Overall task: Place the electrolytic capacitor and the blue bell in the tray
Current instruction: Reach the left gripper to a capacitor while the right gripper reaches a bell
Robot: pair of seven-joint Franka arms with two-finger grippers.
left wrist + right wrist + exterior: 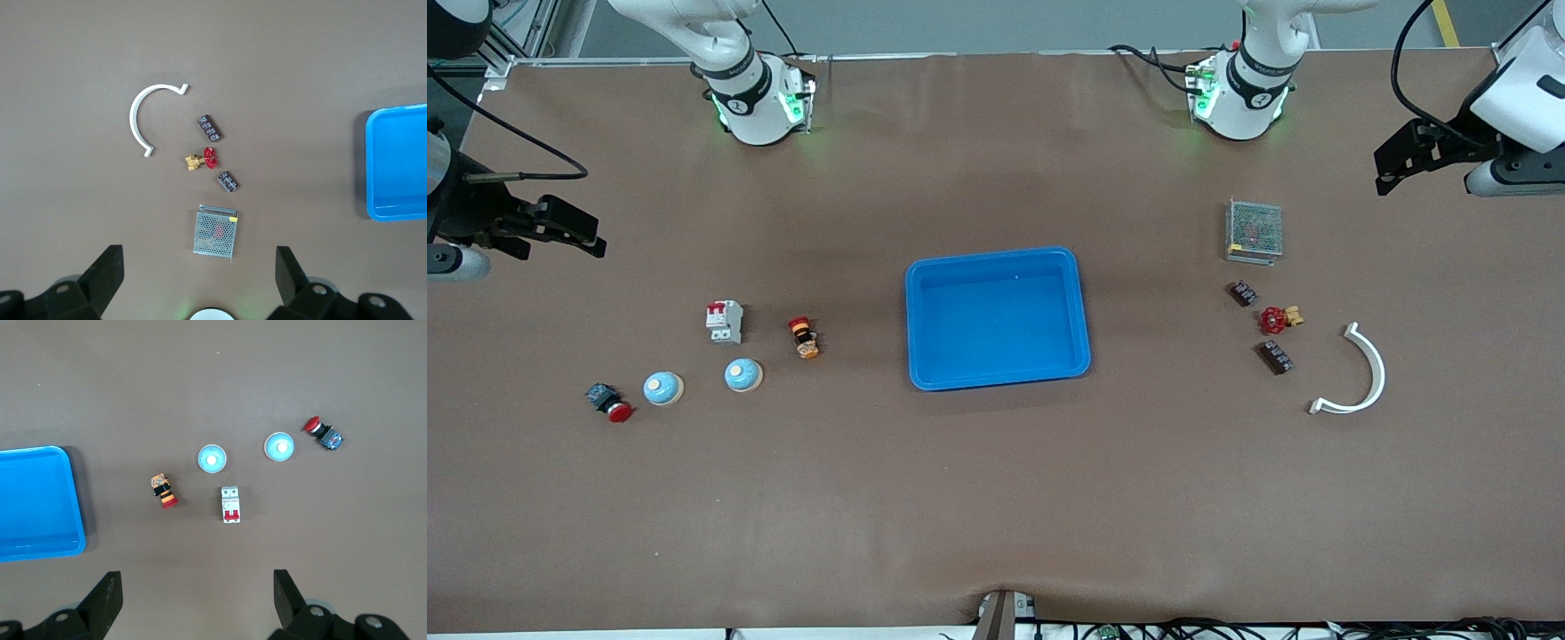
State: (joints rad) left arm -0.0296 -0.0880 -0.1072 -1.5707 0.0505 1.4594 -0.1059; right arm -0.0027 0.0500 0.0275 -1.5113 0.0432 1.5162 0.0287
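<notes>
Front view gives me the brown matte tabletop (996, 498), with the shallow bright-blue plastic tray (992, 256) in its middle, rounded at the corners, raised at the rim, holding nothing.

The left gripper (1389, 173) hangs over the left arm's end of the tabletop and the right gripper (580, 236) over the right arm's end. Both wait with jaws spread wide and nothing between them.

Toward the left arm's end lie a white curved plastic clip (1371, 373), a small metal mesh box (1254, 231), a red-handled brass valve (1278, 319) and two dark ribbed blocks (1276, 356).

Toward the right arm's end are a white circuit breaker with red switches (725, 322), a first light-blue dome bell (743, 375) and a second light-blue dome bell (663, 388). The second sits just beside a red mushroom push-button (611, 404). Between the breaker and the tray lies an orange-and-black cylindrical part (806, 339).

I cannot tell which small piece is the capacitor.

I judge either bell light and rigid, but its glossy rounded shell looks slippery. I would straddle it low, jaws across the widest part near the base rim, not on the sloping crown. A capacitor would be light and stiff-bodied with bendable leads, so I would pinch the body.
</notes>
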